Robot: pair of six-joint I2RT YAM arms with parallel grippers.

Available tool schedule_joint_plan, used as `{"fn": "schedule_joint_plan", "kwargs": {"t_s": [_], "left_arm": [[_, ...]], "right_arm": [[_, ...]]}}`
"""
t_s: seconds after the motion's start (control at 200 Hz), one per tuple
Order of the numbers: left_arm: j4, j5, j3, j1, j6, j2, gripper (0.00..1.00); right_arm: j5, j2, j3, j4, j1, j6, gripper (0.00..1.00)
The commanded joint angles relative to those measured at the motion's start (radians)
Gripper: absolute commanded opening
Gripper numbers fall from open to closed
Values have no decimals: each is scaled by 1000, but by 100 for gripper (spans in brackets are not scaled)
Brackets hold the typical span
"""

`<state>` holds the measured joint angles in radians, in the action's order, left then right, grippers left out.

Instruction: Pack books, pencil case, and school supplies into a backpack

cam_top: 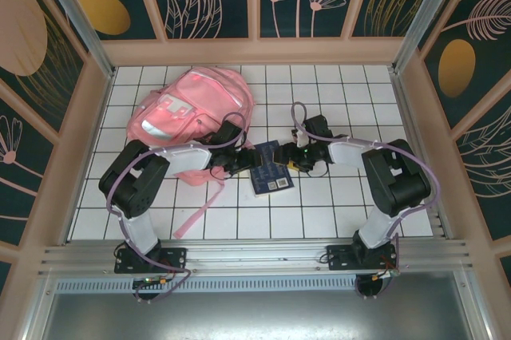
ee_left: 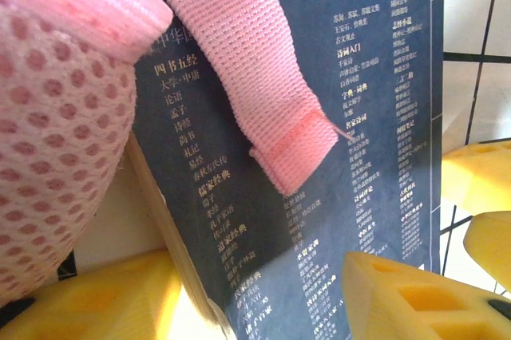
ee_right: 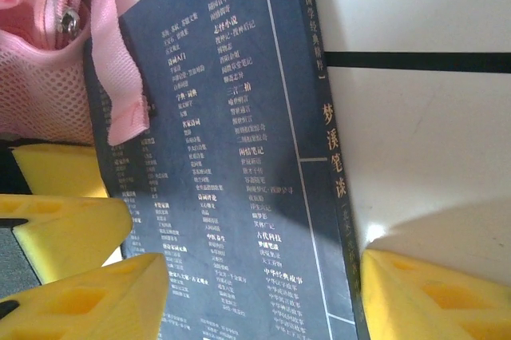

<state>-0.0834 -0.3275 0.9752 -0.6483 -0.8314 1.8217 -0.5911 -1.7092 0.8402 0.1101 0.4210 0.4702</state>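
Left pincer (ee_left: 255, 308) and right pincer (ee_right: 259, 296) straddle the navy book (cam_top: 271, 174), grip unclear, backpack strap (ee_left: 239, 61) across it

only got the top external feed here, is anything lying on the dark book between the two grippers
Observer: Yes. A pink strap lies across the book, its stitched end loose on the cover.
Operator: where's the left gripper on it
Observer: The left gripper has its yellow fingers apart, with the book's page edge between them.
Operator: and the right one
Observer: The right gripper straddles the book's end, one finger beside the spine. I can't tell whether it grips.
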Motion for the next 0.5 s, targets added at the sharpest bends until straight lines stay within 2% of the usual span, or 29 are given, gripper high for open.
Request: {"fn": "schedule_joint_plan", "kwargs": {"t_s": [0.0, 0.095, 0.27, 0.365, 0.49], "left_arm": [[-50, 18, -9, 3, 32, 67, 56], [-42, 7, -9, 3, 44, 70, 54], [-41, -1, -7, 3, 58, 70, 51], [-36, -5, -8, 3, 59, 69, 51], [-33, -14, -12, 3, 65, 68, 50]], "right_arm": [[-77, -6, 35, 10, 38, -23, 64], [-115, -25, 32, 2, 33, -19, 64], [-308, -82, 0, -140, 37, 84, 63], [-342, -44, -22, -231, 35, 161, 62], [-372, -9, -26, -267, 34, 203, 60]]}}
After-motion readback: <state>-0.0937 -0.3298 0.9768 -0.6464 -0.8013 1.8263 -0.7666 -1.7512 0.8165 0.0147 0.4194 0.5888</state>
